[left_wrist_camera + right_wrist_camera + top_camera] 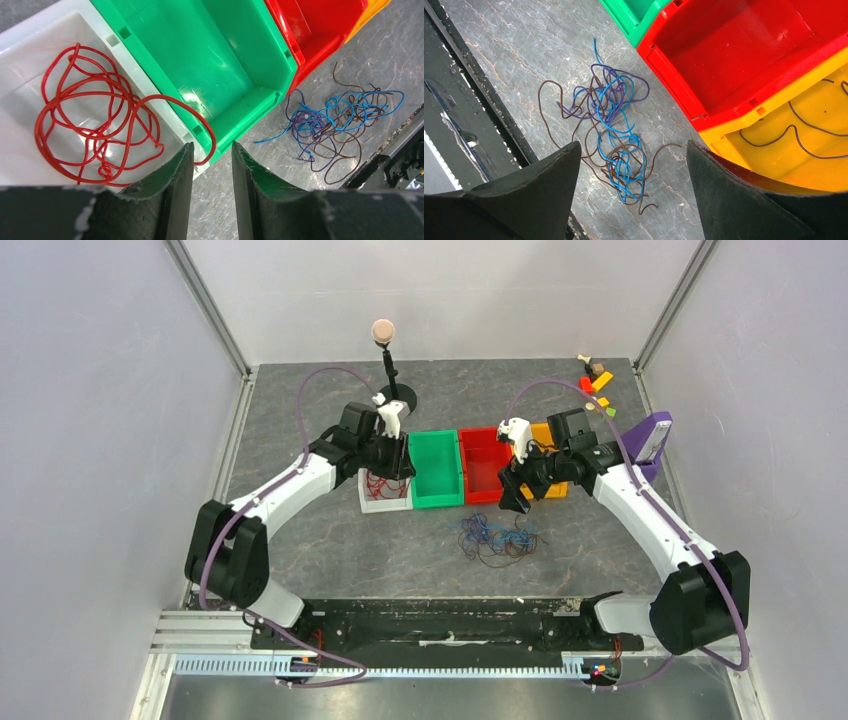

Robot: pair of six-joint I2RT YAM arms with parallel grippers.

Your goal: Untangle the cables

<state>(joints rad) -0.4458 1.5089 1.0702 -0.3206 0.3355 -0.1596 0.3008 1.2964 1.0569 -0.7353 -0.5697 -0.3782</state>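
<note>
A clump of red cables [95, 120] lies in the white bin [30, 30]; one loop hangs over its rim and the green bin's corner, ending beside my left finger. My left gripper [212, 147] is open with a narrow gap, holds nothing, and hovers over the white bin's near corner [402, 458]. A loose tangle of blue, brown and purple cables [611, 125] lies on the grey table [495, 535] in front of the bins. My right gripper [633, 144] is wide open above the front edge of the red and yellow bins. A thin dark cable [796, 132] lies in the yellow bin [774, 160].
The white, green [437, 470], red [483, 465] and yellow [548, 475] bins stand in a row mid-table. A black stand with a pink ball [383, 332] is behind them. Small coloured blocks [597, 380] and a purple box [652, 440] sit at the back right.
</note>
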